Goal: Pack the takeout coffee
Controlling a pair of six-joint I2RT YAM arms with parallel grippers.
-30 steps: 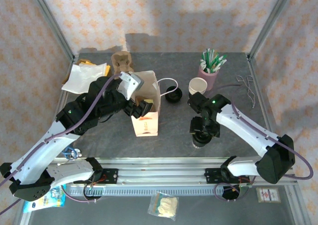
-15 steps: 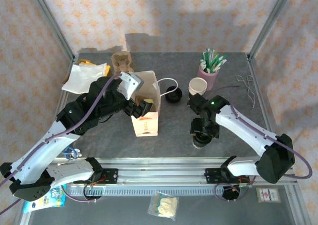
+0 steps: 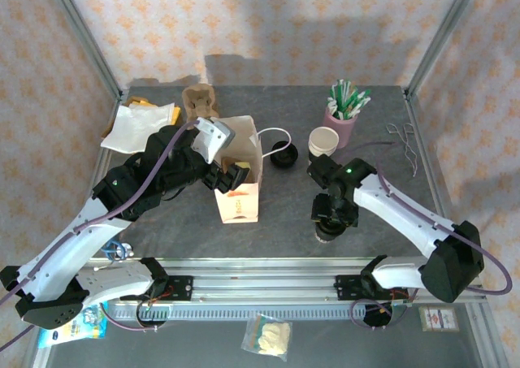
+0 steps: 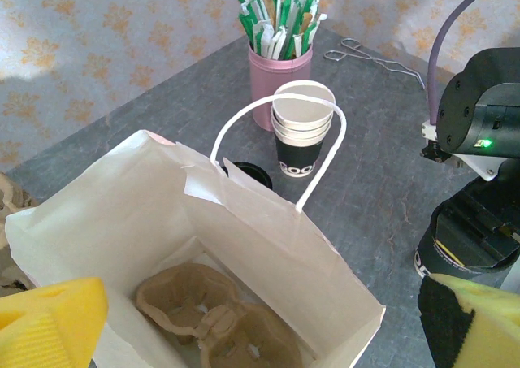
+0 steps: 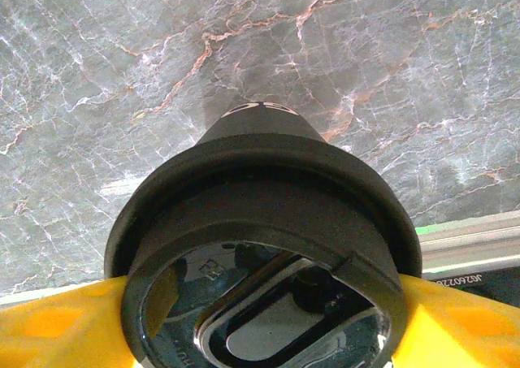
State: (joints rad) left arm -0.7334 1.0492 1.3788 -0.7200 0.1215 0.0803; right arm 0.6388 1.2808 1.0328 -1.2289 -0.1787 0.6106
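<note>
The takeout coffee (image 3: 328,231) stands near the front right of the table, with its round black lid (image 5: 260,214) close under the right wrist camera. My right gripper (image 3: 333,214) is straight above it. Both yellow fingers (image 5: 57,319) are at the lid's sides, and the gripper (image 5: 260,319) is still closing on it. A white paper bag (image 3: 238,181) stands upright and open at the centre. A brown pulp tray (image 4: 215,315) lies on its bottom. My left gripper (image 3: 227,173) hangs open over the bag's mouth (image 4: 260,335), with its pads spread wide to either side.
A stack of paper cups (image 3: 323,140) and a pink cup of straws (image 3: 341,112) stand at the back right. A loose black lid (image 3: 283,153) lies beside the bag's handle. Metal tongs (image 3: 404,140) lie at far right. Pulp trays (image 3: 201,100) and white napkins (image 3: 138,124) lie at back left.
The right gripper's fingers have closed in a little onto the lid. The left arm and the bag have not moved.
</note>
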